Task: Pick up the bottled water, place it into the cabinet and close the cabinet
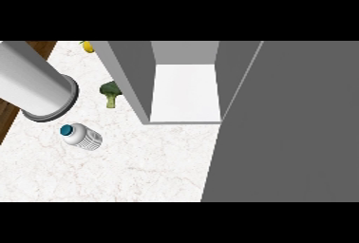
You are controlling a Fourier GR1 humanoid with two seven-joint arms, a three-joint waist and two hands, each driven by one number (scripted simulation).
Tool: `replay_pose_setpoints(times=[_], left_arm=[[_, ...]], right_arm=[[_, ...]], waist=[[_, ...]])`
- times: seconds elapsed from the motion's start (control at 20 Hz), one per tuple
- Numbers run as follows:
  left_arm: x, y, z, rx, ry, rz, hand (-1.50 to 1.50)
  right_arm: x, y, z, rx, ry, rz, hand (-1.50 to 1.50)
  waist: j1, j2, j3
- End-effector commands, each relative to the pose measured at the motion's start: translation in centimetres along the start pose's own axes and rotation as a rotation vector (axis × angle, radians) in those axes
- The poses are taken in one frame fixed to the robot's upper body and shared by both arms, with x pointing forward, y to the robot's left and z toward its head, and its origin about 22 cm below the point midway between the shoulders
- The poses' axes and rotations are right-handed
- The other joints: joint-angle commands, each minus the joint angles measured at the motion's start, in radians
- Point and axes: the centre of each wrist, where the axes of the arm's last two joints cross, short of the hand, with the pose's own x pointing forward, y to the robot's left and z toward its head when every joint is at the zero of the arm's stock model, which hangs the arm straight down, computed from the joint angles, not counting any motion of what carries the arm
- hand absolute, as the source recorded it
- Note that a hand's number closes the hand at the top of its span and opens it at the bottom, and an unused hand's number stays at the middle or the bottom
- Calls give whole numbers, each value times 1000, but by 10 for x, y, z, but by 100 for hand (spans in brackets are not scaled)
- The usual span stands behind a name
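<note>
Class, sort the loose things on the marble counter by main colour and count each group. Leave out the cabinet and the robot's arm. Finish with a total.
White with a blue cap: 1, the bottled water
Green: 1, the broccoli
Yellow: 1, an item cut off at the far edge, too little showing to name
Total: 3
</note>
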Motion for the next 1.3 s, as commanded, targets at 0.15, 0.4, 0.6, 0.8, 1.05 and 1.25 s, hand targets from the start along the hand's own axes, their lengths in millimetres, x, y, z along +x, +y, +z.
replay_pose_setpoints(times=[0.15,0.4,0.6,0.8,1.05,1.25], left_arm=[[-21,6,-26,-18,31,-25,-150],[-60,-5,-17,-29,51,-51,-150],[-77,-4,-26,-21,86,-41,-150],[-102,-13,-33,-11,79,-72,-150],[-137,11,-50,46,79,-108,-150],[-145,0,-54,32,118,-136,-150]], right_arm=[[20,-7,9,-28,-43,100,-150],[21,-3,7,-27,-50,100,-150],[9,8,-3,-34,-55,127,-150],[16,-8,7,-9,-38,120,-150],[24,2,13,-15,-46,92,-150],[27,6,15,-11,-49,106,-150]], waist=[[-6,3,0],[-4,3,0],[-2,2,-1],[-2,3,1],[-12,3,-1],[-8,1,0]])
